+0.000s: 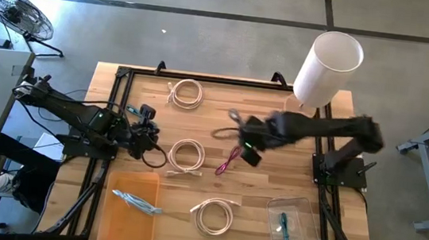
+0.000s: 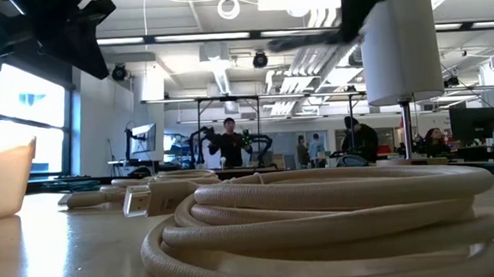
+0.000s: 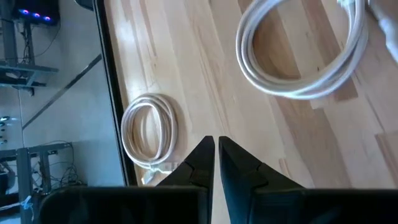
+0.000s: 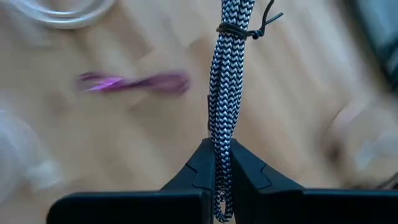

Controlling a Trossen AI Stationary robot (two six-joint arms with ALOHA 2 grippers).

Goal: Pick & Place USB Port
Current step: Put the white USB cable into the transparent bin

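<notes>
From the high view I noted the right gripper point(image 1: 239, 132) out over mid-table, carrying a braided cable point(image 1: 225, 126) that trailed away from its tip toward the left arm's side; a pink cable point(image 1: 228, 161) lay on the wood just beside it, nearer the front edge. The left gripper point(image 1: 146, 133) waited beside the middle white coil point(image 1: 187, 155). Containers along the front edge — an orange bin point(image 1: 132, 207) with a pale bundled cable point(image 1: 137, 202) in it, and a clear bin point(image 1: 292, 234) holding a teal cable point(image 1: 286, 231). I judged the clear bin the nearer drop for the right arm, the orange one lying farther across. The low view gave me only a white coil point(image 2: 321, 220) filling the foreground and the tall white cylinder point(image 2: 400, 43) behind; the grip was not readable there. Left wrist view: fingers point(image 3: 202, 158) pressed together on a thin black cable hidden from this view, coils on bare wood beyond. Right wrist view: jaws clamped on the braided bundle, black-and-white weave, its long axis running straight out from between the fingers point(image 4: 202, 165), a tie round it farther along, the pink cable off to one side on the table.
</notes>
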